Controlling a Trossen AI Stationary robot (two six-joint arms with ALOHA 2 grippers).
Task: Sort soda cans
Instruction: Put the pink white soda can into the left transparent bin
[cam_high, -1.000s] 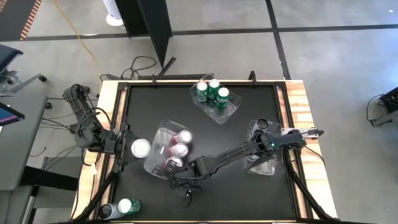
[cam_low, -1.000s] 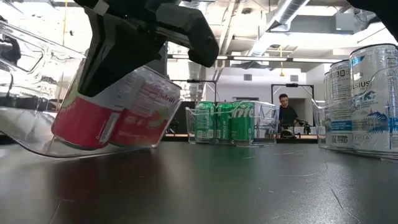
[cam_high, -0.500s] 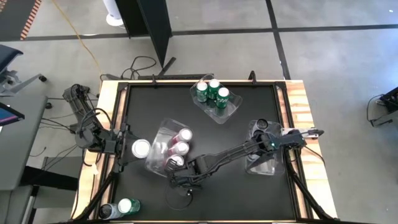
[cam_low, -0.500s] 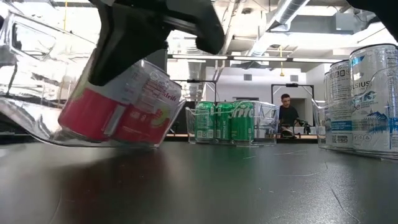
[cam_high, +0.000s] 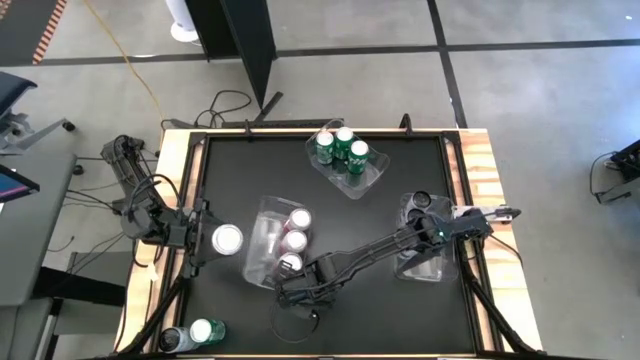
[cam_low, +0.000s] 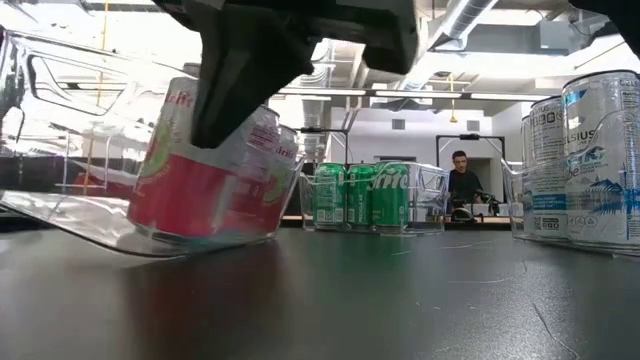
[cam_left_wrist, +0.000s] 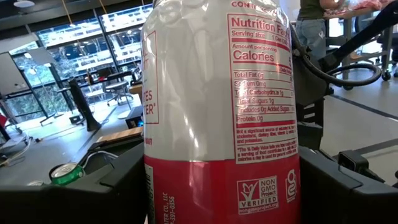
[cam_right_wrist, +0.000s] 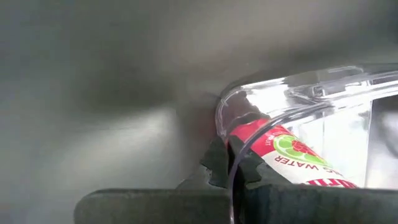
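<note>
A clear bin (cam_high: 262, 215) with three red and white soda cans (cam_high: 293, 241) lies left of the table's middle. In the low view the bin (cam_low: 60, 215) is tilted with its cans (cam_low: 200, 190) leaning. My right gripper (cam_high: 290, 283) is shut on its near end. My left gripper (cam_high: 205, 240) is at the table's left edge, shut on another red and white can (cam_high: 227, 238). Three green cans stand in a far bin (cam_high: 348, 160). Silver and dark cans stand in a bin on the right (cam_high: 420, 250). My left gripper holds the red and white can (cam_left_wrist: 217, 124) by the lower part of its body (cam_left_wrist: 161, 193), pinched between the two fingers (cam_left_wrist: 93, 186), which come level from the table's left. The can stands upright. My right gripper pinches the bin's near end wall (cam_right_wrist: 227, 140) between its fingertips (cam_right_wrist: 214, 165), one inside the bin and one outside, from above. The bin is tilted, one side raised off the table.
A green can (cam_high: 205, 330) and a dark can (cam_high: 172, 340) sit at the near left corner. My right arm (cam_high: 380, 245) stretches across the table from the right. Bare black tabletop (cam_high: 400, 320) lies along the near edge. A person (cam_low: 460, 180) is far behind the table.
My right gripper has moved a little toward the table's right, still shut on the bin wall. The bin's near end has swung right with it, so the bin has turned about and stays tilted. Its cans shifted along with it.
</note>
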